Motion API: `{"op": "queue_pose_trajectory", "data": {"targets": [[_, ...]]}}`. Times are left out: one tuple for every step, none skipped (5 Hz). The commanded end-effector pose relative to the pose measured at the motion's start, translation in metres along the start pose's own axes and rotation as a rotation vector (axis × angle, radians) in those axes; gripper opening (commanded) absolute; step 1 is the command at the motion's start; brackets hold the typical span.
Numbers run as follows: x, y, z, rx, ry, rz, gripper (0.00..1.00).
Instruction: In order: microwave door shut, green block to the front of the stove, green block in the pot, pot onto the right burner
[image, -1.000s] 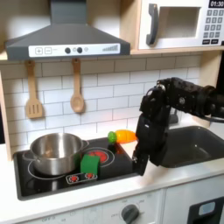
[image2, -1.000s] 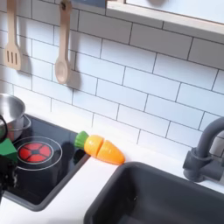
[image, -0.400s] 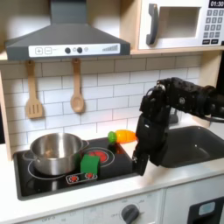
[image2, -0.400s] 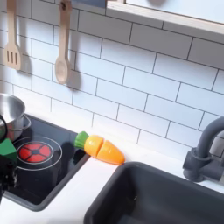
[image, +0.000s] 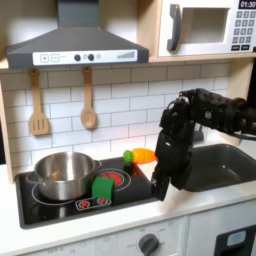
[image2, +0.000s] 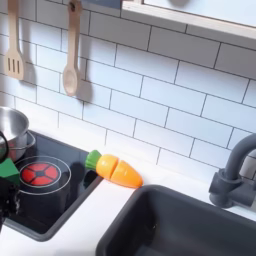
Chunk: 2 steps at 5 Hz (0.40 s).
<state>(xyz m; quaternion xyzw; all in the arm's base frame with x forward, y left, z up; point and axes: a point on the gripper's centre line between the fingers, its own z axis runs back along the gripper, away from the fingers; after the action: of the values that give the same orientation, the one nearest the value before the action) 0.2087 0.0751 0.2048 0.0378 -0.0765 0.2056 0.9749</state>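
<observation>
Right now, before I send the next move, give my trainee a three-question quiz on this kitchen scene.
1. True or false: the microwave door is shut.
2. In the first exterior view, where is the green block? A) in the pot B) on the stove, near its front edge C) in the sink
3. What lies behind the stove, beside the sink, in both exterior views?

Key: 1 true; 2 B; 3 the orange toy vegetable.

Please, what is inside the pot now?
Nothing can be seen in the pot, though its near wall covers part of the floor. The green block stands outside, on the stove front.
</observation>
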Motion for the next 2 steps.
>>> {"op": "queue_pose_trajectory", "data": {"targets": [[0.0002, 0.0, 0.0, 0.0, -0.002, 0.0, 1.0], [0.0086, 0.0028, -0.0084, -0.019, 0.041, 0.017, 1.0]]}}
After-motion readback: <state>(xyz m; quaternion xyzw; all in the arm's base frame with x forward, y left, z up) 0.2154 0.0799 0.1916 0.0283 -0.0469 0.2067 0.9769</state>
